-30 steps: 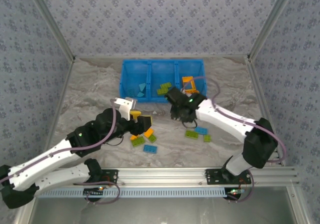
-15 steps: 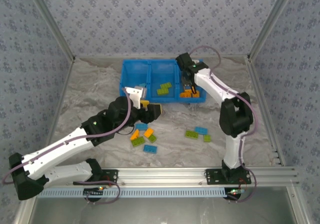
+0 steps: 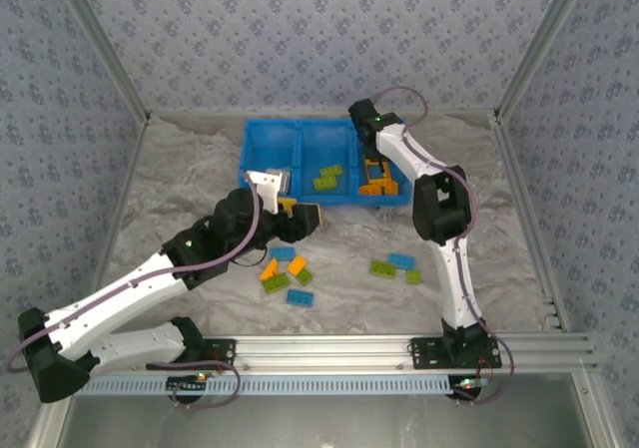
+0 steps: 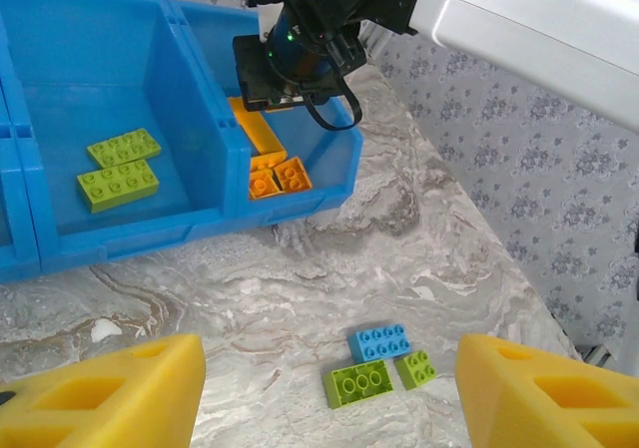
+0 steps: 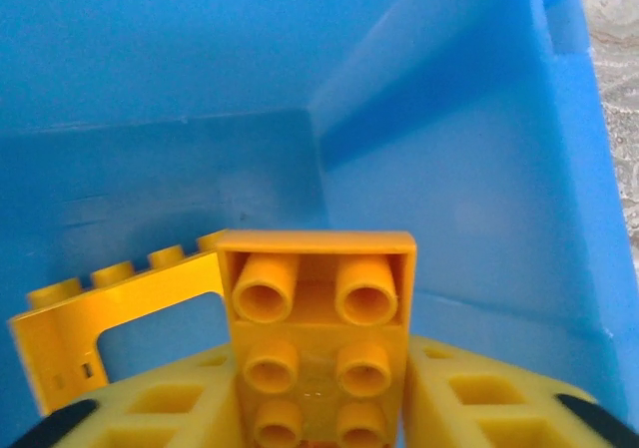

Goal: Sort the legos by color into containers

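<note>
The right gripper (image 5: 319, 408) holds an orange brick (image 5: 318, 318) straight above the bin's (image 5: 479, 169) right compartment, beside the orange frame (image 5: 110, 308); letting go should drop it in. The left gripper (image 4: 324, 373) gapes wide, empty.

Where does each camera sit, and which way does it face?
Top external: overhead behind the bases, facing the blue bin; both arms show.
Left wrist: on left arm, facing the bin's right end; left gripper below.
Right wrist: looks into the right compartment; right gripper flanks an orange brick.
Shared: top and left wrist show the right gripper.
</note>
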